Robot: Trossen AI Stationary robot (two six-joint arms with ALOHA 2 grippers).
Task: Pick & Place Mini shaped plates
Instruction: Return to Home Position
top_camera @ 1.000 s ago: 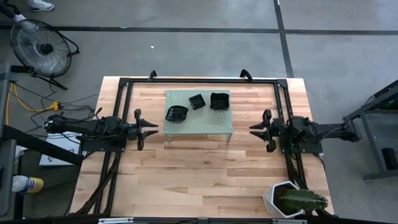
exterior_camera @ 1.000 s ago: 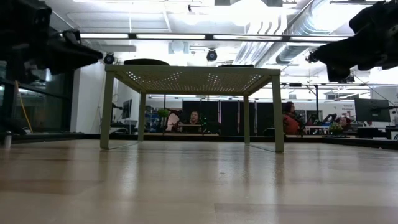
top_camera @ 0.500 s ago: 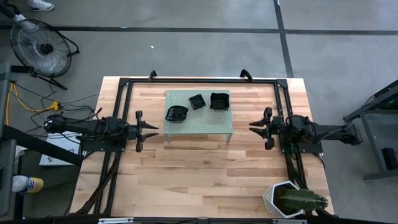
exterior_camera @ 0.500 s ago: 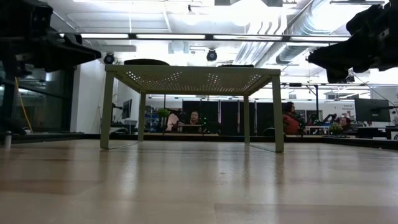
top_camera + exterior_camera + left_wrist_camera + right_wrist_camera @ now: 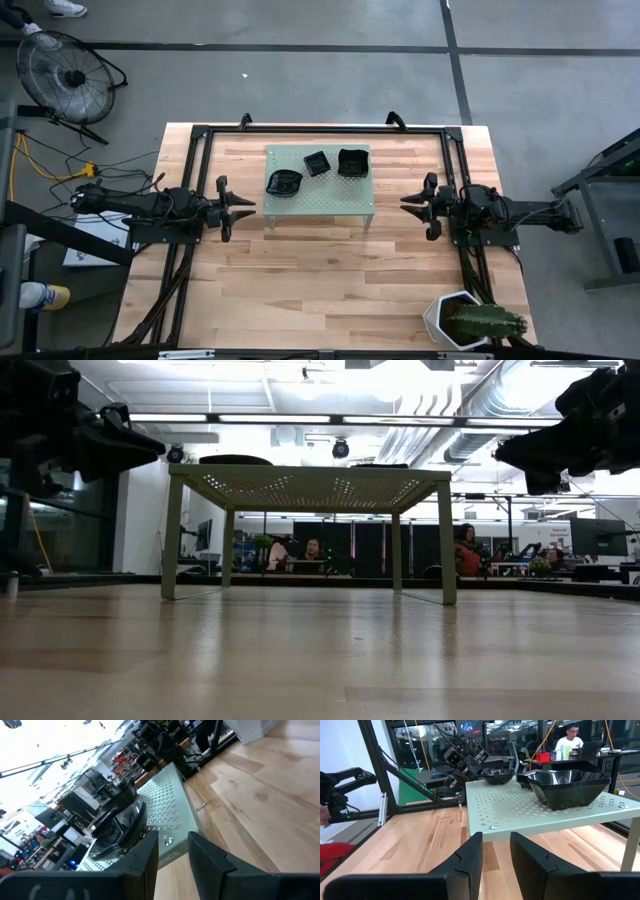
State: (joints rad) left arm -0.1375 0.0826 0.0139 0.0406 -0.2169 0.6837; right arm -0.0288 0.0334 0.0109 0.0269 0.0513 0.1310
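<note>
Now on the shelf: mini shaped plates [image 5: 567, 787] in three glossy black stacks, all on the shelf top, none in either hand.
Left stack: wavy-edged plates [image 5: 284, 183], rounded in outline, rims rippled, nested one in another.
Middle stack: small square plates [image 5: 316, 164], turned corner-on to the shelf's edges.
Right stack: larger square plates [image 5: 352, 161], with raised flaring rims, nested closely.
Shelf [image 5: 320, 203]: pale green sheet metal, perforated with rows of small holes, on thin legs, standing on the far half of the tabletop.
Tabletop [image 5: 300, 280]: light wooden planks, smooth, edged by a black metal frame [image 5: 320, 128].
Left hand [image 5: 248, 209]: just left of the shelf, above the wood, dark fingers a narrow gap apart, grasping nothing.
Right hand [image 5: 405, 207]: right of the shelf and clear of it, fingers likewise slightly parted, empty.
Plant pot [image 5: 447, 318]: white, hexagonal, holding a green cactus [image 5: 490, 322], at the near right corner.
</note>
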